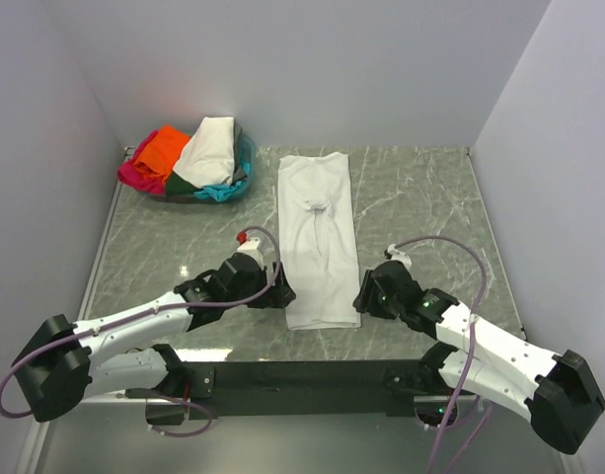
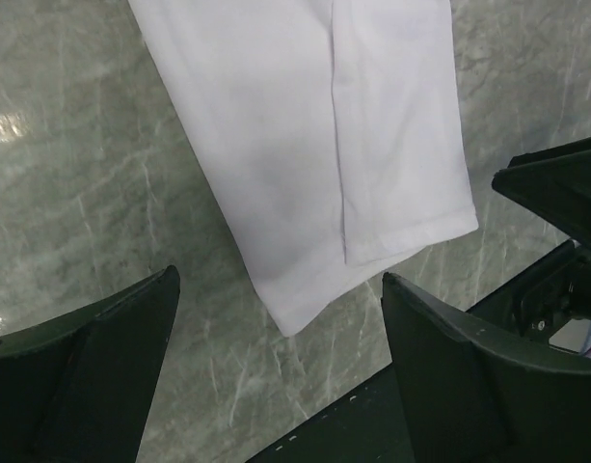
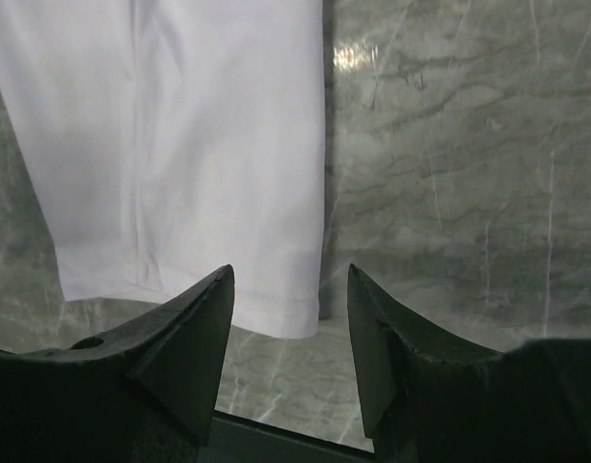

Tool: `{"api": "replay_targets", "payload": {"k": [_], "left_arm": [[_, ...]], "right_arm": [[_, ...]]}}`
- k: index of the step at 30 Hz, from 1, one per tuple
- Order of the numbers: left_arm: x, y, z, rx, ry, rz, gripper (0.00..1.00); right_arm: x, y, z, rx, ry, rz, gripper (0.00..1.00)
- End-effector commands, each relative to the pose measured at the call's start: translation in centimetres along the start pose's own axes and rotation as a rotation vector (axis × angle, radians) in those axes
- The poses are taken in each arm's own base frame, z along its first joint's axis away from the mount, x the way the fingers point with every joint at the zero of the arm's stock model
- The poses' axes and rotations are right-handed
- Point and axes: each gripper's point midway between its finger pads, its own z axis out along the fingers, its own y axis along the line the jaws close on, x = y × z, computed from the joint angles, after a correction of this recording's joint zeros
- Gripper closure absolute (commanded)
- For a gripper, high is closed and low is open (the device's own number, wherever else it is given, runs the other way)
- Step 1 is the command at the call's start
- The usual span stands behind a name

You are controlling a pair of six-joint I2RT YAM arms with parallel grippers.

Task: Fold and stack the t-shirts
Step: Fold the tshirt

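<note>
My left tool (image 1: 279, 292) stands wide open with nothing between its fingers (image 2: 102, 367). It is low over the surface (image 1: 420, 197), just beside the near left corner of the white t-shirt (image 1: 319, 237). In the left wrist view this corner lies under the gap of the tool, and I cannot tell if a finger touches the cloth. My right tool (image 1: 364, 296) is open too, but less wide, and it holds nothing. It is at the near right corner of the same shirt. In the right wrist view the hem corner lies in the gap between the fingers, and bare marble lies in front of one of them.

The white t-shirt lies flat in the middle of the surface, folded to a long narrow strip that runs from the far side towards me. My two tools stand on the two sides of its near end.

In the far left corner is a see-through bluish basket (image 1: 248, 156), near the far end of the strip but not touching it. In it is a heap: a cream-white shirt (image 1: 208, 148) on top, an orange shirt (image 1: 162, 148), a magenta-pink shirt (image 1: 134, 176), a dark green shirt (image 1: 182, 183) and a teal shirt (image 1: 218, 192). A purple cable (image 1: 267, 237) loops over each arm, and a black bar (image 1: 302, 375) lies along the near edge behind the tools.
</note>
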Motion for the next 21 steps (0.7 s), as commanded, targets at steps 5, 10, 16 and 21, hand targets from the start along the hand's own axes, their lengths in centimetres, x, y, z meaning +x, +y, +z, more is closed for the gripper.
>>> {"api": "replay_targets", "payload": {"k": [5, 10, 16, 21], "left_arm": [[2.9, -0.2, 0.8, 0.024, 0.038, -0.081, 0.10], [5.0, 0.2, 1.7, -0.001, 0.096, -0.074, 0.11], [6.4, -0.1, 2.3, 0.019, 0.134, -0.077, 0.13], [7.5, 0.0, 2.7, 0.010, 0.162, -0.071, 0.16]], "right_arm": [[1.8, 0.5, 0.4, -0.044, 0.031, 0.038, 0.42], [2.6, 0.3, 0.7, -0.032, 0.054, 0.030, 0.43], [3.3, 0.1, 0.9, -0.033, 0.069, 0.034, 0.42], [3.9, -0.2, 1.1, -0.024, 0.080, 0.036, 0.43]]}}
